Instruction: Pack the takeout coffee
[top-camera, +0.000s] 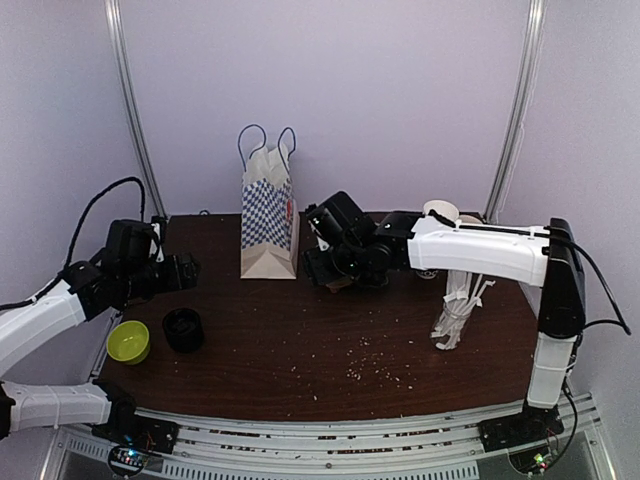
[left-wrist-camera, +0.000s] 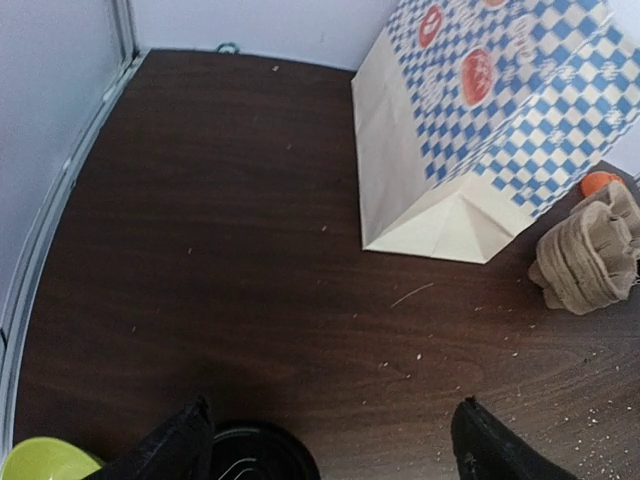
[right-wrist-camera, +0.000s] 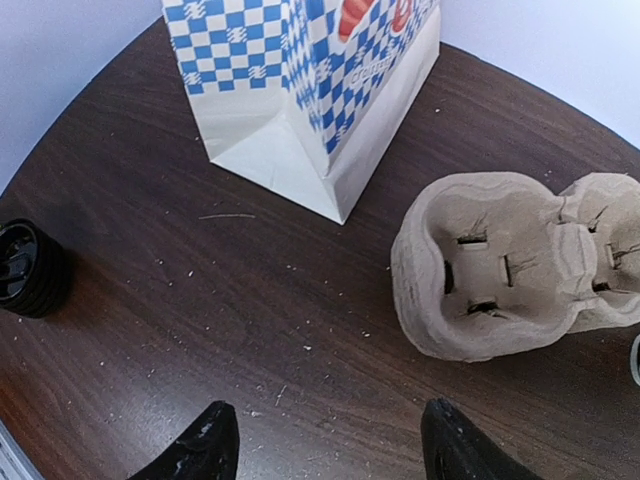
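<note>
Two-hole tray (right-wrist-camera: 490, 270) right of bag (right-wrist-camera: 300, 90), R gripper (right-wrist-camera: 328, 408) part open, empty, beside tray, L gripper (left-wrist-camera: 332, 410) wide, empty, by lids.

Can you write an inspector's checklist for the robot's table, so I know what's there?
Surface: dark wooden table, sprinkled with crumbs.
Job's things: stack of black lids near the left edge; brown carrier tray empty, right of the bag, far from the lids.
Clutter: checked paper bag upright at the back; green bowl beside the lids; glass of straws on the right.
Grippers: left gripper open and empty by the lids; right gripper open and empty by the tray.
Cables: black cable loops off the left arm.
Surroundings: pale walls, metal rails.
</note>
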